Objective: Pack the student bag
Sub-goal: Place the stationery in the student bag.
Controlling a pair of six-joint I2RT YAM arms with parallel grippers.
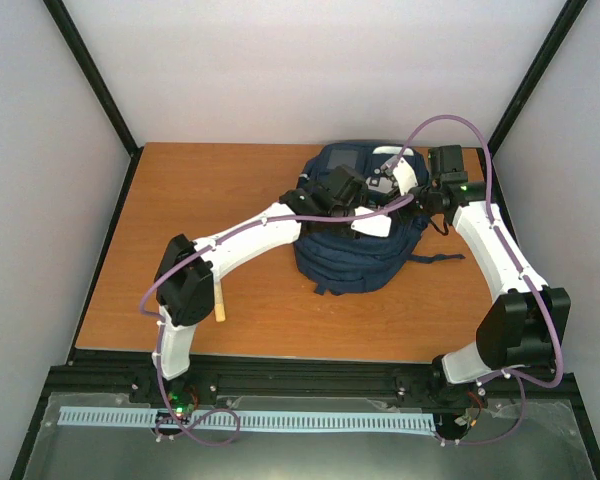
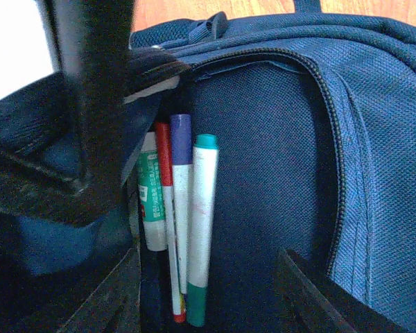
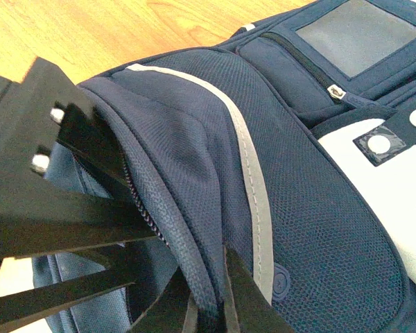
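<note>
The student bag [image 1: 355, 235], navy with a white patch, lies at the back right of the table. My left gripper [image 1: 342, 190] is inside its open compartment. In the left wrist view the left gripper [image 2: 211, 302] is open, its fingers [image 2: 114, 295] wide apart. Between them, near the left finger, lie a teal-capped marker [image 2: 202, 229], a blue-capped marker [image 2: 181, 201], a red pen [image 2: 166, 229] and a green glue stick [image 2: 151, 201], against the dark inner wall. My right gripper [image 3: 211, 312] is shut on the bag's zip-edged flap [image 3: 187, 208] and holds it up.
A tan stick-like object [image 1: 220, 301] lies on the wooden table [image 1: 180, 200] beside my left arm's elbow. A dark strap [image 1: 442, 258] trails from the bag to the right. Grey walls and black frame posts enclose the table.
</note>
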